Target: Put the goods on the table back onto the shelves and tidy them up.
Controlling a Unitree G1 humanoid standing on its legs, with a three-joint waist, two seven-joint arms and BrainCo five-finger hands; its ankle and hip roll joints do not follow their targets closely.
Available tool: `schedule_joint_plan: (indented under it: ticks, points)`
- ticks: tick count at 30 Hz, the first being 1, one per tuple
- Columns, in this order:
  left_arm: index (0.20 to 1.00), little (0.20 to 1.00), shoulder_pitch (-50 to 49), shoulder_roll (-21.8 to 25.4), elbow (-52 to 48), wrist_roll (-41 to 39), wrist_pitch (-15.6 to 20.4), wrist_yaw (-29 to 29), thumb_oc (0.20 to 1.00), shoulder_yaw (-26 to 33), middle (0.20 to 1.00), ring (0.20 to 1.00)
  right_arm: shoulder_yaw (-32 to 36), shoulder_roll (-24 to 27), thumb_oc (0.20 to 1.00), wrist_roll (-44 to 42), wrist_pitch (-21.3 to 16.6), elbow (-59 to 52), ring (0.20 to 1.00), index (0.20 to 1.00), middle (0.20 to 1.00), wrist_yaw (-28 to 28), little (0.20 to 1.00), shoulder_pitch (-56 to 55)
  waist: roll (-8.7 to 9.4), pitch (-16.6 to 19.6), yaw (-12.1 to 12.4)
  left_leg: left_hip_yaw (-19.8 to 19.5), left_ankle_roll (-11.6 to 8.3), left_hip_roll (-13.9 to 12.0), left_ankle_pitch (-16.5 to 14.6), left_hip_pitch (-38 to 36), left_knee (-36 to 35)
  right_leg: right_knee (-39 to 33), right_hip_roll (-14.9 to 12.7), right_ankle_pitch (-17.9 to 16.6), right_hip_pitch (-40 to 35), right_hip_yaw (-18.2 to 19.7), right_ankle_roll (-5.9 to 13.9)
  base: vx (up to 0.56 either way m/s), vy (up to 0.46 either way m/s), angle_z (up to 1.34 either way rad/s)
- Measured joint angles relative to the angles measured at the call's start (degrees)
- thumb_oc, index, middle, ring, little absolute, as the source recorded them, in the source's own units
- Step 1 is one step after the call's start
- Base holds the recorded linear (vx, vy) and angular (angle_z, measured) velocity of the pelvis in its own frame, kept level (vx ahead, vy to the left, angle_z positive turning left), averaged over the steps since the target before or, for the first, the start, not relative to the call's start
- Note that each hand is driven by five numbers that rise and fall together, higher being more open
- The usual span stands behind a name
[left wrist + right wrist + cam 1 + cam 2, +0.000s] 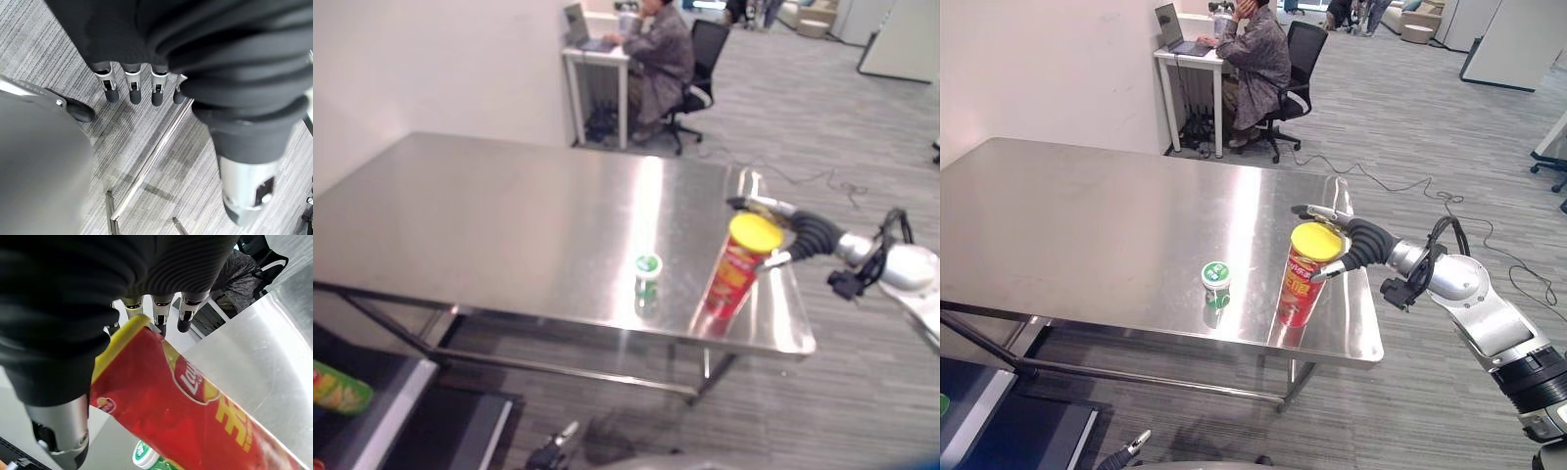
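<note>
A tall red chip can (pixel 1302 274) with a yellow lid stands upright near the right front corner of the steel table (pixel 1087 235). My right hand (pixel 1359 245) reaches in from the right at lid height. Its straight fingers (pixel 160 316) pass behind the can's top and its thumb sits in front, so the can (pixel 195 416) stands between them, ungripped. A small bottle with a green and white lid (pixel 1216 282) stands to the can's left, close to the front edge. My left hand (pixel 134 85) hangs low over the carpet by the table's legs, fingers straight and empty.
A dark shelf (pixel 382 421) at the lower left carries a green packet (pixel 337 390). A person (pixel 658 59) sits on an office chair at a white desk beyond the table's far side. Grey carpet surrounds the table.
</note>
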State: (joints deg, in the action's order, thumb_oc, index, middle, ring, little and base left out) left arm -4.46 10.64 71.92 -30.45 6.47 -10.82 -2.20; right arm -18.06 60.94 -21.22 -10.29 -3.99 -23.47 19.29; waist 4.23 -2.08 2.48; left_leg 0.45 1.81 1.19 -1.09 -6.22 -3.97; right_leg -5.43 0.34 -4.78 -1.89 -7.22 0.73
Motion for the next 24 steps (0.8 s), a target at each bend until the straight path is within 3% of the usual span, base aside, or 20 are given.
schedule_joint_plan:
  ticks: [21,22,24]
  points:
    - [1.000,1.000,-0.15,0.42,-0.66,-2.18,-0.07,-0.17,1.000,0.04,1.000,1.000,-1.66,-1.05,1.000,4.54,-0.03,1.38,1.000,1.000,1.000,0.32,1.000,1.12,0.91,-0.71,0.68,-0.44,-0.01,-0.02,0.00,-0.20,0.08,0.00,-0.01,0.14,-0.37,-0.46,-0.20,0.00,0.000,0.00]
    - [1.000,1.000,-0.34,0.44,-1.11,-2.18,-0.08,-0.17,1.000,0.04,1.000,1.000,-1.66,-1.10,0.567,4.54,-0.03,1.38,0.567,0.567,0.567,0.34,0.567,1.12,0.91,-0.72,0.80,-0.46,-0.01,-0.02,0.00,-0.20,0.08,0.00,-0.01,0.15,-0.39,-0.47,-0.19,0.00,0.000,0.00]
    - [1.000,1.000,-0.38,0.44,-1.12,-2.18,-0.07,-0.17,1.000,0.05,1.000,1.000,-1.65,-1.21,0.344,4.55,-0.03,1.40,0.344,0.344,0.344,0.42,0.344,1.12,0.90,-0.73,0.83,-0.51,-0.02,-0.02,0.00,-0.25,0.08,0.00,-0.01,0.16,-0.45,-0.51,-0.19,0.00,0.000,0.00]
